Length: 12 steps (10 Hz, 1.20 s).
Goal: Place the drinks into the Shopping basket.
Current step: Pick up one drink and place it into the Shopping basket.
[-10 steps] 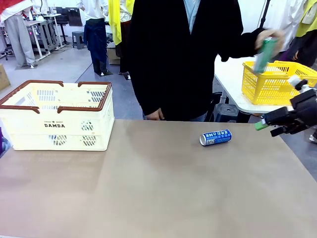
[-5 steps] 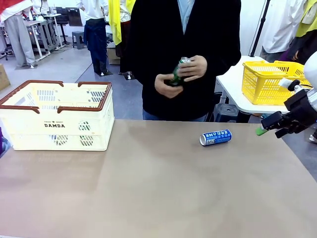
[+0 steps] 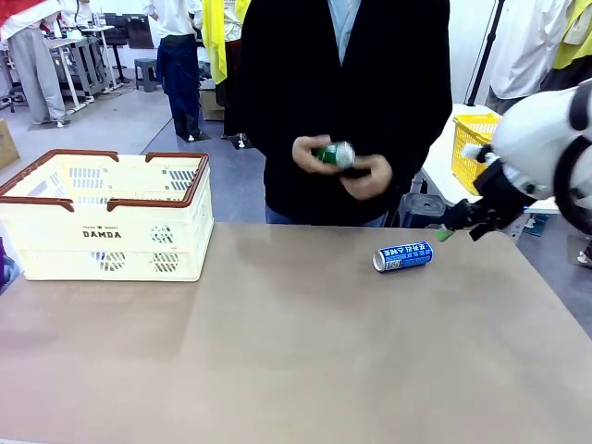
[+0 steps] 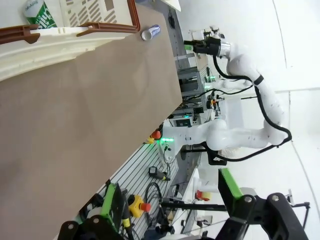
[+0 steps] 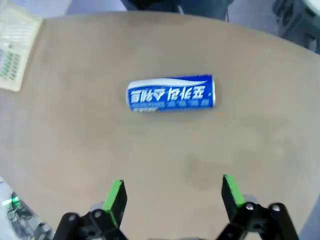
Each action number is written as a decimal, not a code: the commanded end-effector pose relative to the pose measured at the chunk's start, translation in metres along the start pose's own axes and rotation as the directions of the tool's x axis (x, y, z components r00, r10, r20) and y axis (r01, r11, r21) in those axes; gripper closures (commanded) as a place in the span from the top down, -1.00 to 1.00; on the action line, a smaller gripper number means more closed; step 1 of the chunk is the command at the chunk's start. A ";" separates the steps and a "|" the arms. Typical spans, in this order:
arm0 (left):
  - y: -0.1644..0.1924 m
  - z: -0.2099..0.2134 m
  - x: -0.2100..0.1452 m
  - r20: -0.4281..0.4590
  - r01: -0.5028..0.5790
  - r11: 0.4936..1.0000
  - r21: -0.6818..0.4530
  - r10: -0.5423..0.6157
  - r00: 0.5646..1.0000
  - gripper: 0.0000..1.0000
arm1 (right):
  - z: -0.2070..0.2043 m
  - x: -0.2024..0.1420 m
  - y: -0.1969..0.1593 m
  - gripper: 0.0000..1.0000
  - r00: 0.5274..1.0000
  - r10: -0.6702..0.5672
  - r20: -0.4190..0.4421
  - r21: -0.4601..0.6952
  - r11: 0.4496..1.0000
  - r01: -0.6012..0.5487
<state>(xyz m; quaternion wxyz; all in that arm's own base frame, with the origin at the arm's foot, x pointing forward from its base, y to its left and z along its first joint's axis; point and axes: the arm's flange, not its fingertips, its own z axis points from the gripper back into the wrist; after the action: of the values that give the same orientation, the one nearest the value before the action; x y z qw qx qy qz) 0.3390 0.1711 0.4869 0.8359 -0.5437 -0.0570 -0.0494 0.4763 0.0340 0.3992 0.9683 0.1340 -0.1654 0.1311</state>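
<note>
My right gripper (image 5: 173,186), fingers spread wide, has swung in toward the slim blue aluminium can (image 5: 171,93) lying sideways.

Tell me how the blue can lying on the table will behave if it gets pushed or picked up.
The blue can lies on its side on the table, so a sideways nudge would probably roll it. Its smooth round wall looks slippery, so an off-centre grip might squirt it out. Full or empty cannot be told.
</note>
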 end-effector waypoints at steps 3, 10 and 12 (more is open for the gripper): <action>-0.002 0.001 -0.003 -0.008 -0.001 1.000 -0.001 0.001 1.000 1.00 | -0.045 0.052 -0.002 1.00 0.988 0.031 -0.150 -0.032 0.999 -0.036; -0.002 0.001 -0.003 -0.008 -0.001 1.000 -0.001 0.001 1.000 1.00 | 0.122 -0.149 -0.157 1.00 0.986 -0.158 0.057 0.542 0.834 0.103; -0.002 0.001 -0.003 -0.008 -0.001 1.000 -0.001 0.001 1.000 1.00 | 0.114 -0.170 -0.183 1.00 0.945 -0.288 0.153 0.582 0.800 0.149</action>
<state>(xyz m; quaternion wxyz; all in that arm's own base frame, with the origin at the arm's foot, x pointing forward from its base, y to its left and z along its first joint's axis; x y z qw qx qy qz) 0.3388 0.1717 0.4868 0.8359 -0.5438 -0.0570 -0.0490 0.3225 -0.2178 0.4132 0.8827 0.4333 -0.1768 0.0440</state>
